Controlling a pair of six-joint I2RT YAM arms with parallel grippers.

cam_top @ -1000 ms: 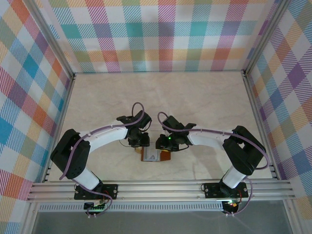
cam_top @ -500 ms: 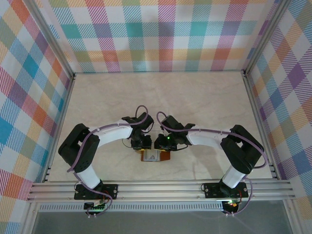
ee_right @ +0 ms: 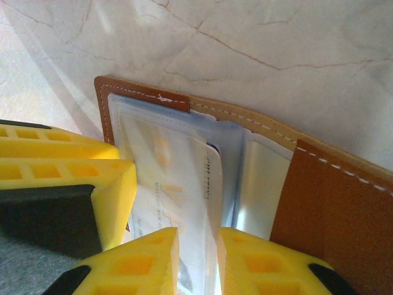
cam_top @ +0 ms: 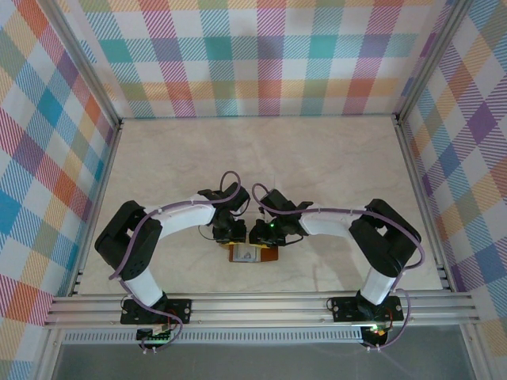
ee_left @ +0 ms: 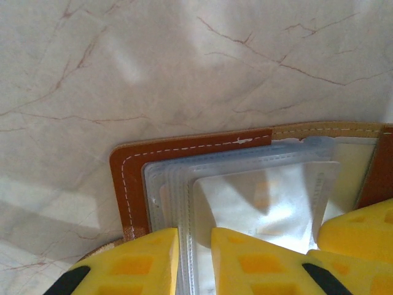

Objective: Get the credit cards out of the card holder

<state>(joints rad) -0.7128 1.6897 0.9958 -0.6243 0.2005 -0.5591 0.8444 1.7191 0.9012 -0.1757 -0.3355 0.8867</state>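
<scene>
Judging by how things lay, you were early in the job: the card holder sat opened flat on the table close to the near edge, between the two arms, and none of the credit cards was out yet; all of them were tucked in their pockets, so every pull remained to be done. Your left gripper had its yellow jaws drawn nearly together, with the layered edges of the clear sleeves running into the narrow gap, so it looked to be pinning the holder's insert down. Your right gripper had its jaws just as close, and the long edge of the topmost card ran between them; I took that for a pinch on the card, though whether plastic film was caught too could not be told. The holder's cover was stiff tan leather with rounded corners and pale stitching; the sleeves were glossy, thin and stepped like pages; the cards were flat, pale and rigid against veined marble-look stone.
</scene>
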